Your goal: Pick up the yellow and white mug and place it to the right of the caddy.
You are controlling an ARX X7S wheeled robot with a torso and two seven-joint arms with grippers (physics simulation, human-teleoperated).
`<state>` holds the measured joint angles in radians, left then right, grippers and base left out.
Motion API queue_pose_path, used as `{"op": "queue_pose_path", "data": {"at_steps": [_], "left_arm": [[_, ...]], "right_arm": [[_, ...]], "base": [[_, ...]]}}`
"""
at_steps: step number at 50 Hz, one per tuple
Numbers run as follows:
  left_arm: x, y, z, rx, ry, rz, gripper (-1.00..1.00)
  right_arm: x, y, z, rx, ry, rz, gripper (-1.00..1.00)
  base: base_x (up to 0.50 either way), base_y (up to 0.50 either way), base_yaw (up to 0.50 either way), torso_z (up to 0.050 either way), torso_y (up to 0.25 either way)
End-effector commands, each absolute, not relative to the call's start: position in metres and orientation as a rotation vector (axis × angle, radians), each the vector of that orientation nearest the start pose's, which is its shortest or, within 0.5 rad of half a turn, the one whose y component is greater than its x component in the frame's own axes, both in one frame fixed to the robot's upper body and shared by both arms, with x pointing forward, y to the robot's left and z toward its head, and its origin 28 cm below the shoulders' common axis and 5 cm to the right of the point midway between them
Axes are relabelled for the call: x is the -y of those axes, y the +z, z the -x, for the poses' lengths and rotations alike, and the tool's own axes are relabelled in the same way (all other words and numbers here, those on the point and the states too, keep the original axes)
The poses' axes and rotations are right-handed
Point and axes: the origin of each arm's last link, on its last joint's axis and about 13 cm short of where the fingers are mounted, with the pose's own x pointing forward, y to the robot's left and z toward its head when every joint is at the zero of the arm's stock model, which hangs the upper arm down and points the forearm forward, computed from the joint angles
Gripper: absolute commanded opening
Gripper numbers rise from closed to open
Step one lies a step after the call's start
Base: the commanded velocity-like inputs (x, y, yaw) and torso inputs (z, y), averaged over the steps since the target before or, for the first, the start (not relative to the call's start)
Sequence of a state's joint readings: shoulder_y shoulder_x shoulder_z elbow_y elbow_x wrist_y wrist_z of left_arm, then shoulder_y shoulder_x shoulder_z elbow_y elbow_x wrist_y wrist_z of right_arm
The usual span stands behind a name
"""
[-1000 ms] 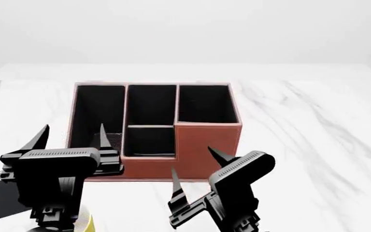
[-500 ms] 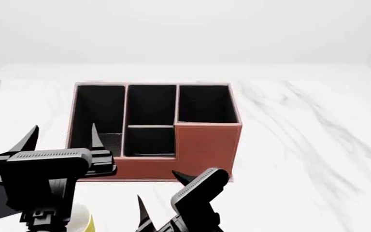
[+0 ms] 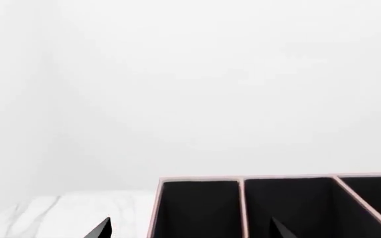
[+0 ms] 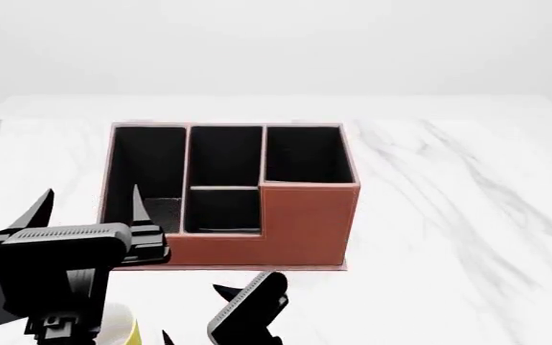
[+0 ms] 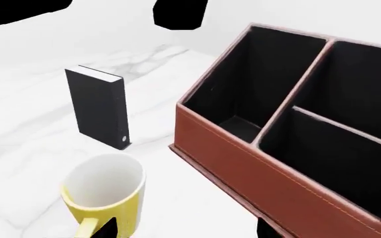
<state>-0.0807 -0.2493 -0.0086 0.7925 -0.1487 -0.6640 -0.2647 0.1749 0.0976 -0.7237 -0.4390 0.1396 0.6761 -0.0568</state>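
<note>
Overhead, both grippers, left point(image 4: 86, 205) and right point(image 4: 192, 313), hang spread-fingered over the white marble table point(image 4: 468, 215) against bare white walls.

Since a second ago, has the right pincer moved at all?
Yes. In the head view the right pincer has dropped down and leftward, away from the caddy front and toward the yellow and white mug.

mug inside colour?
White inside the yellow and white mug, yellow outside; the right wrist view shows it best.
</note>
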Motion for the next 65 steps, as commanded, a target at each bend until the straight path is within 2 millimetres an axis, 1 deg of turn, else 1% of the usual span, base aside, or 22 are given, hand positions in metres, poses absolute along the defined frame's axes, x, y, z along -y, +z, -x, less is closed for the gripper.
{"op": "queue_pose_path", "data": {"at_steps": [1, 9, 33, 43, 65], "left_arm": [[-0.237, 0.147, -0.191, 0.214, 0.163, -0.111, 1.0], [-0.237, 0.145, -0.192, 0.21, 0.16, -0.107, 1.0], [-0.238, 0.144, -0.191, 0.209, 0.154, -0.105, 1.0], [-0.238, 0.143, -0.191, 0.206, 0.152, -0.104, 1.0], [-0.24, 0.141, -0.191, 0.207, 0.15, -0.099, 1.0]], "right_arm": [[-0.032, 0.074, -0.18, -0.169, 0.895, 0.127, 1.0], [-0.038, 0.072, -0.188, -0.188, 0.929, 0.124, 1.0], [-0.055, 0.062, -0.191, -0.246, 1.017, 0.124, 1.0], [-0.061, 0.053, -0.204, -0.298, 1.033, 0.124, 1.0], [-0.071, 0.038, -0.212, -0.378, 1.092, 0.128, 1.0]], "base": [[0.0, 0.0, 0.0, 0.0, 0.0], [0.0, 0.0, 0.0, 0.0, 0.0], [0.0, 0.0, 0.0, 0.0, 0.0], [0.0, 0.0, 0.0, 0.0, 0.0], [0.0, 0.0, 0.0, 0.0, 0.0]]}}
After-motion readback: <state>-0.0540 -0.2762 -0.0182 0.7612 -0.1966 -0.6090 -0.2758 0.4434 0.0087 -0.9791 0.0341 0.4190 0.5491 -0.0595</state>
